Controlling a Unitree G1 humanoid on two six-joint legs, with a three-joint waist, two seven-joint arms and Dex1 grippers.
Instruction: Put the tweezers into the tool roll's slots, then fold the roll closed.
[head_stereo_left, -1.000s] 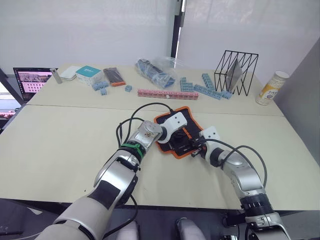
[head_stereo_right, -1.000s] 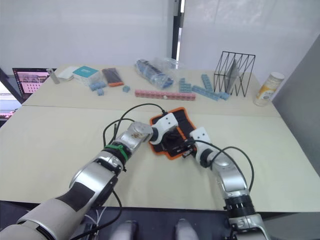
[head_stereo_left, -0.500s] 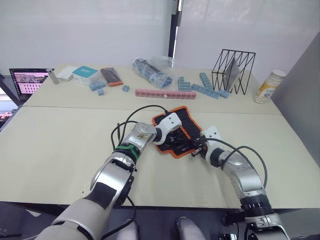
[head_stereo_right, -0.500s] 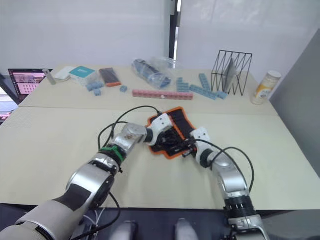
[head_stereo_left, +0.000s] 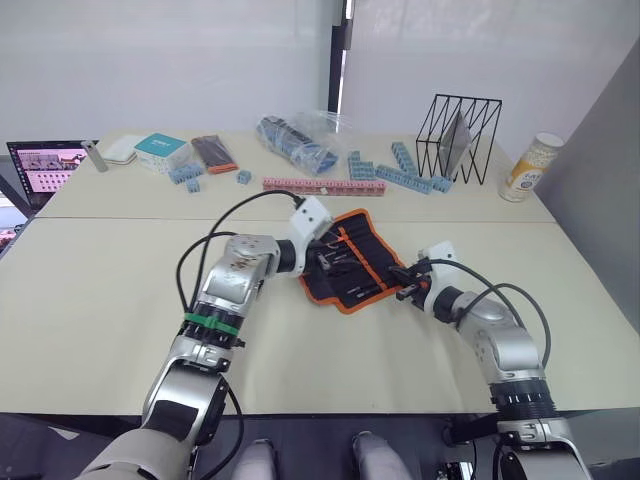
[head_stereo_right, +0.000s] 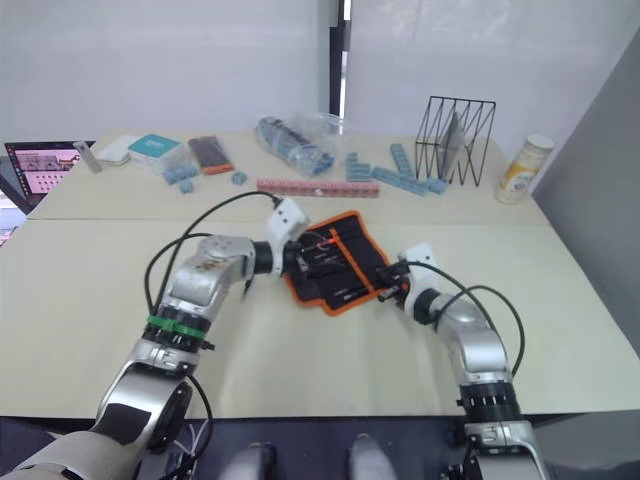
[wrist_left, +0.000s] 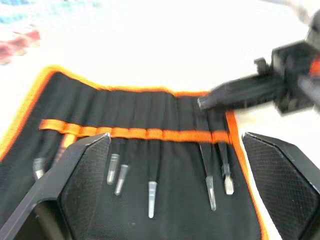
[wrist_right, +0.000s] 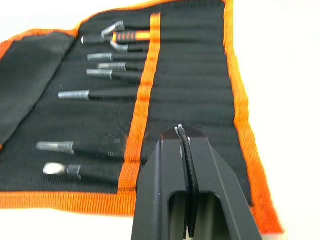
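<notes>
The tool roll (head_stereo_left: 352, 262) lies unfolded on the table, black with orange trim and an orange strap (wrist_left: 150, 134) across its inner face. Several black tweezers (wrist_right: 75, 94) with clear tip caps sit in the slots (wrist_right: 185, 95) under that strap. My left gripper (wrist_left: 176, 137) hovers open over the roll's left part, its fingers (wrist_left: 75, 185) spread wide with nothing between them. My right gripper (wrist_right: 184, 134) is shut, its tip low over the roll's right edge near the trim. It also shows as the right gripper (wrist_left: 245, 92) in the left wrist view.
At the back of the table are a pink block row (head_stereo_left: 320, 186), blue blocks (head_stereo_left: 395, 172), a black wire rack (head_stereo_left: 457, 138), a plastic bag (head_stereo_left: 295, 140), a can (head_stereo_left: 527, 167), a teal box (head_stereo_left: 160, 150) and a flat case (head_stereo_left: 213, 152). A laptop (head_stereo_left: 40, 165) stands far left.
My left gripper has opened and drawn back to the roll's left side. The roll now lies spread flatter. The right gripper stays shut at the right edge. The camera has shifted.
</notes>
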